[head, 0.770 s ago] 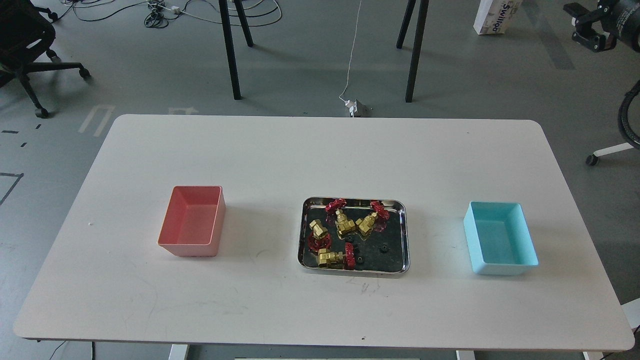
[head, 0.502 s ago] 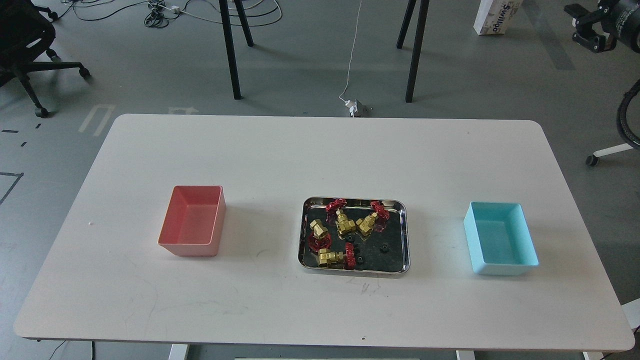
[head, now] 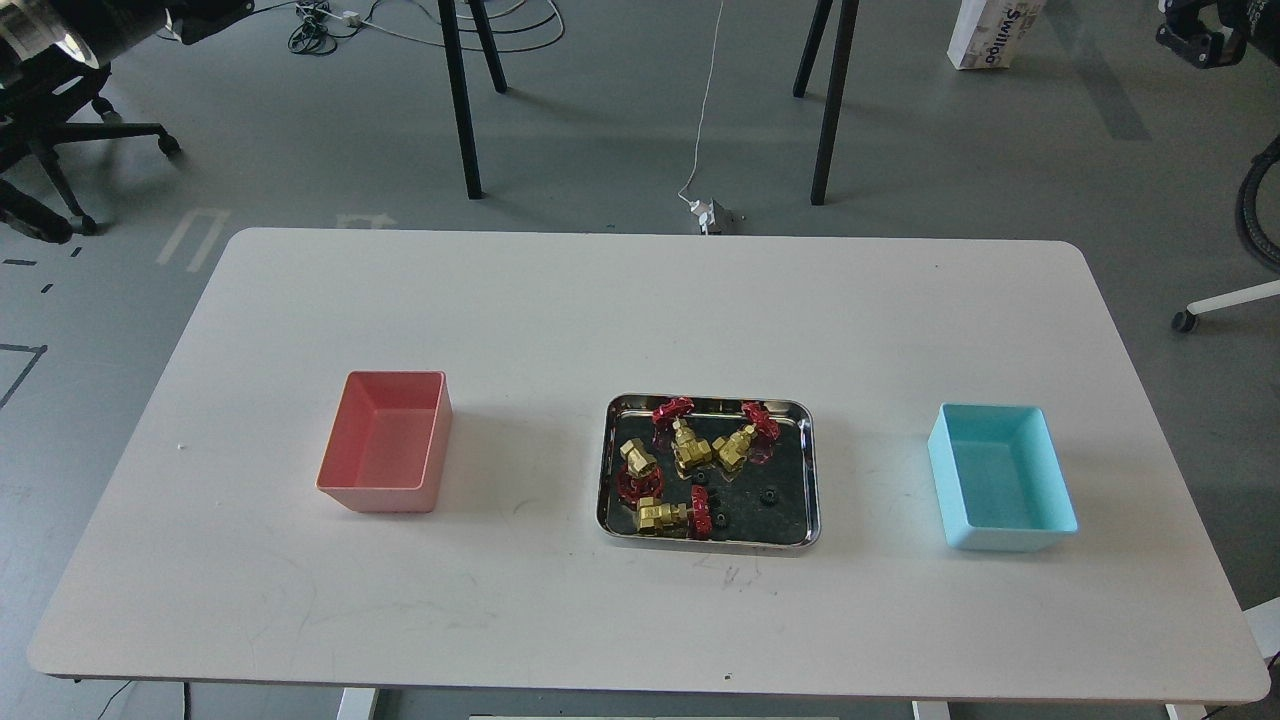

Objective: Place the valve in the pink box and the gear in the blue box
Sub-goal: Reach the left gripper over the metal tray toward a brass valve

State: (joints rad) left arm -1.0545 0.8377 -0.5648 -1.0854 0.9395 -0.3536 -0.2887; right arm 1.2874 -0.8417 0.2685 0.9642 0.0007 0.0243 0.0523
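Several brass valves with red handwheels lie in a shiny steel tray (head: 811, 478) at the table's middle; one valve (head: 688, 445) sits near the tray's back. Tiny black gears lie among them, one gear (head: 768, 495) to the right. The pink box (head: 384, 455) stands empty to the tray's left. The blue box (head: 1002, 476) stands empty to its right. My left gripper (head: 205, 18) is at the top left corner, far above the table. My right gripper (head: 1195, 38) is at the top right corner. Both are dark and small, so their fingers cannot be told apart.
The white table (head: 640, 300) carries only the tray and the two boxes. Behind it on the floor are black stand legs (head: 462, 100), a white cable with a plug (head: 705, 212), an office chair (head: 60, 130) at left and a carton (head: 995, 35) at right.
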